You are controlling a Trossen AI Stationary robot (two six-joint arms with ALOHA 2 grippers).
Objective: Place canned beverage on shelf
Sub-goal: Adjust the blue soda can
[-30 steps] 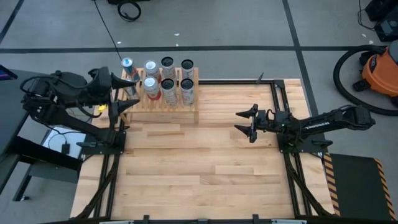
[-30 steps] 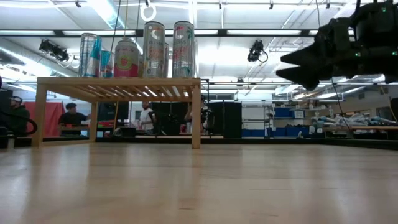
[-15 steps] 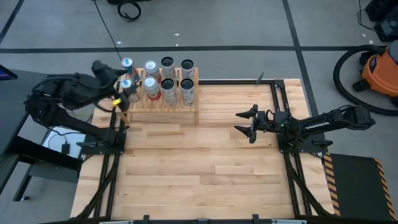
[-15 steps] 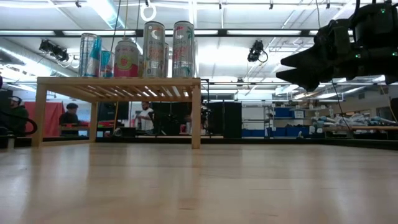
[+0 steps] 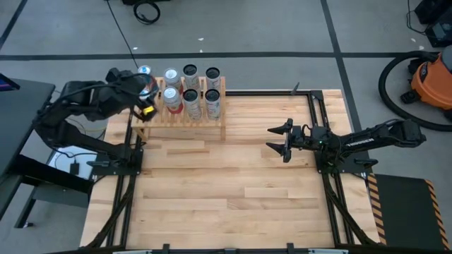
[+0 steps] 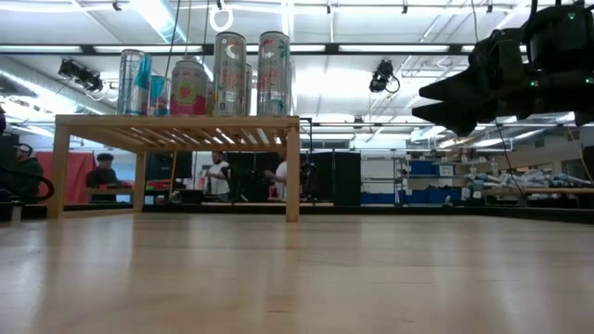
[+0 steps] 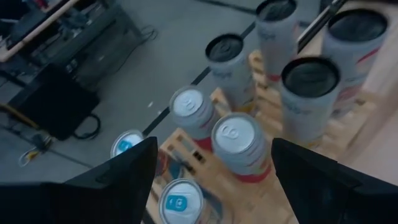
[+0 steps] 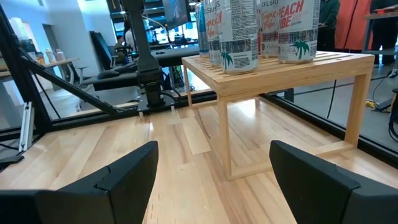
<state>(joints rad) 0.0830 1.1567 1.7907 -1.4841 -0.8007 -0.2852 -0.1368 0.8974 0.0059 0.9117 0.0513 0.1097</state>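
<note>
Several cans (image 5: pixel 182 93) are standing on the shelf (image 5: pixel 185 116) at the table's (image 5: pixel 226 190) far left corner. The left gripper (image 5: pixel 143 99) is hovering, fingers apart and empty, above the shelf's left end, directly over the cans. The right gripper (image 5: pixel 277 139) is waiting open and empty, well apart to the right.

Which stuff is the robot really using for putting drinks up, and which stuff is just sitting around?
For the job:
- shelf, a low wooden slatted rack
- cans standing on it
- left tool, open, above the shelf's left end
- right tool, open, waiting over the table

Just around:
- orange vacuum on the floor
- black cable coiled on the floor
- people far behind
</note>
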